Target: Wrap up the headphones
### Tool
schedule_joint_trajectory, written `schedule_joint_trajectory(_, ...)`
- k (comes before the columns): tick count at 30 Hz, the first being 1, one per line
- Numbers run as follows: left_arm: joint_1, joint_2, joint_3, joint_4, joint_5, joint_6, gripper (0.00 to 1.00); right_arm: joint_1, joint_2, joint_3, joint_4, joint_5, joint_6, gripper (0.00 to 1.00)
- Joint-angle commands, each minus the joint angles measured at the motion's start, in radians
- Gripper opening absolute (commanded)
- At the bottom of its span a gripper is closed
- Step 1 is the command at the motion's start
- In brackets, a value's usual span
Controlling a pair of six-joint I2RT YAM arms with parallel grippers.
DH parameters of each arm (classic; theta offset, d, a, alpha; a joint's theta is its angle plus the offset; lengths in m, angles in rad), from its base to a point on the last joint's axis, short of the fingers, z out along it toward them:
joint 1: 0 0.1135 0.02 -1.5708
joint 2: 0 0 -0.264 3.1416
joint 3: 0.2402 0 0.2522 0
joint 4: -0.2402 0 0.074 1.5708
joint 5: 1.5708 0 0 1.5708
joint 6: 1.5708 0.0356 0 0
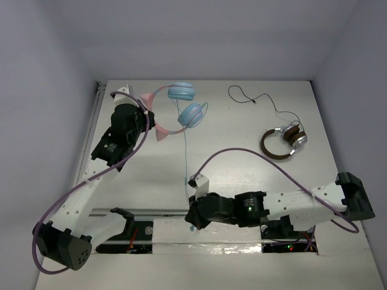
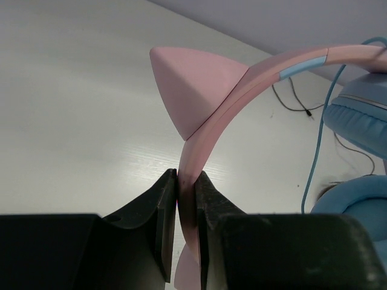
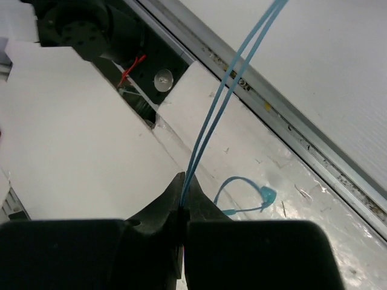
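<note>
Your left gripper is pinching the pink headband, jaws pressed tight on either side of it just under a cat-ear point, with the light-blue ear cups off at its 3 o'clock. From above, the headphones hang at about 11 o'clock above the table, by the far edge. Your right gripper is nipped shut on the thin light-blue cable: two strands rise from the fingertips toward 1 o'clock, and a loose curl of cable end lies at 3 o'clock. Overhead, that cable runs straight toward 12 o'clock to the ear cups. The brown-and-silver headphones rest at 2 o'clock, well apart, their black cable trailing toward 11.
</note>
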Motion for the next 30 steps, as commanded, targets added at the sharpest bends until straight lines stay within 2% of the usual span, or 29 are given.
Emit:
schedule_joint_trajectory(1, 0.004, -0.045, -0.062, 0.129, -0.042, -0.059, 0.00, 0.023, -0.022, 0.174, -0.298, 0.082, -0.073, 0.00)
schedule_joint_trajectory(4, -0.005, -0.079, -0.147, 0.134, -0.068, -0.059, 0.00, 0.023, -0.040, 0.293, -0.423, 0.128, -0.128, 0.00)
schedule_joint_trajectory(10, -0.042, -0.132, -0.265, 0.131, -0.090, -0.077, 0.00, 0.023, -0.001, 0.481, -0.541, 0.145, -0.242, 0.00)
schedule_joint_trajectory(12, -0.091, -0.138, -0.280, 0.102, -0.116, -0.080, 0.00, 0.023, 0.021, 0.527, -0.586, 0.233, -0.268, 0.00)
schedule_joint_trajectory(19, -0.275, -0.126, -0.322, 0.048, -0.214, -0.106, 0.00, -0.022, 0.042, 0.596, -0.606, 0.329, -0.351, 0.00)
schedule_joint_trajectory(25, -0.347, -0.096, -0.354, 0.039, -0.197, -0.111, 0.00, -0.110, 0.050, 0.676, -0.607, 0.323, -0.461, 0.00)
schedule_joint_trajectory(30, -0.405, -0.059, -0.368, 0.048, -0.147, -0.094, 0.00, -0.211, 0.048, 0.690, -0.592, 0.232, -0.542, 0.00)
